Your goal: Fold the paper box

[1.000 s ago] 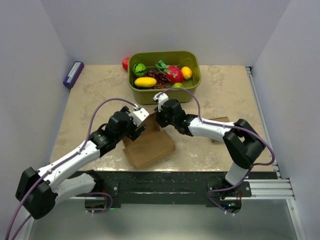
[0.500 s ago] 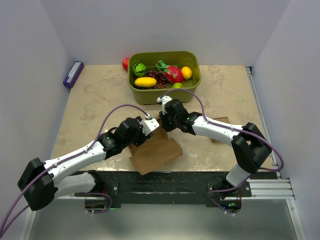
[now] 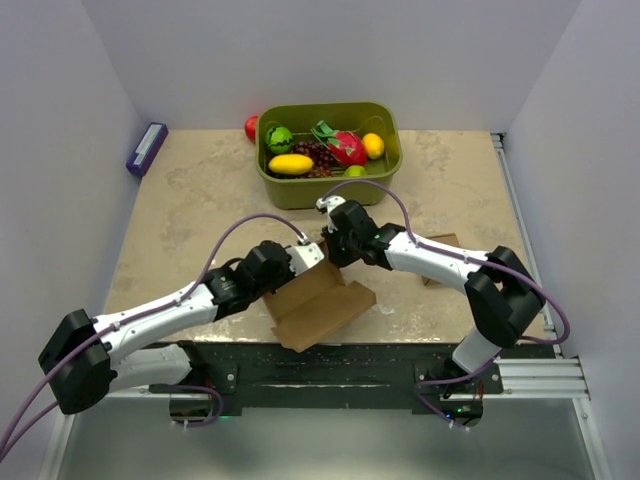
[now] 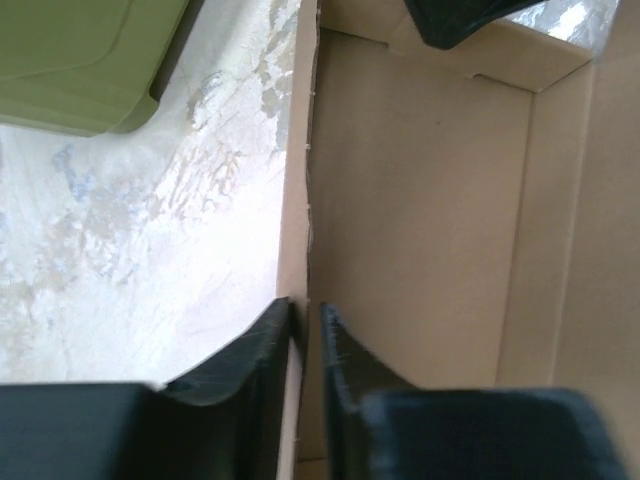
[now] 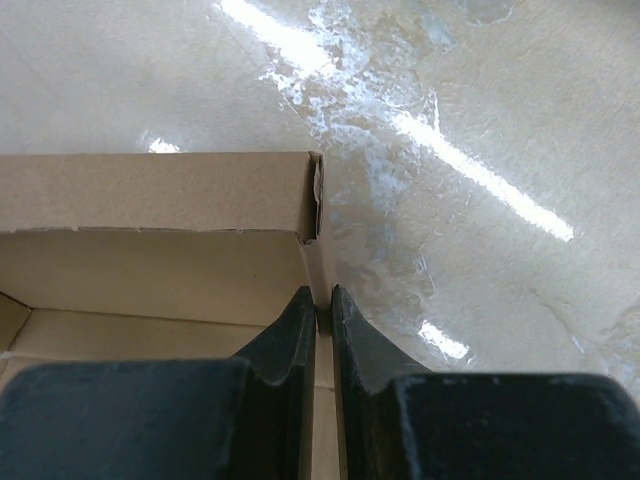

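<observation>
Nearest you, low in the centre of the top view, the paper box (image 3: 318, 305) lies on the surface (image 3: 190, 210) close to its near edge, opened out like a shallow tray with its walls standing and its hollow facing up. Your left pincer (image 3: 308, 257) comes in from the lower left and meets the box at its upper-left wall. In the left wrist view its fingers (image 4: 250, 365) are drawn almost together with that upright cardboard wall running between them, so it has the wall pinched, bare surface on one side and the box's inside on the other. Your right pincer (image 3: 334, 240) reaches in from the right and sits just above the left one in the frame, at the box's far corner. In the right wrist view its jaws are nearly closed on a thin wall next to a folded-over corner, with the box's interior to the lower left. The two pincers are close together but not touching. To the right, partly hidden behind the right arm, a small brown cardboard piece (image 3: 441, 241) rests on the surface. Further back, upper centre, a green bin (image 3: 300, 192) holds toy fruit, and a purple block (image 3: 147, 148) lies at the upper left by the wall.
</observation>
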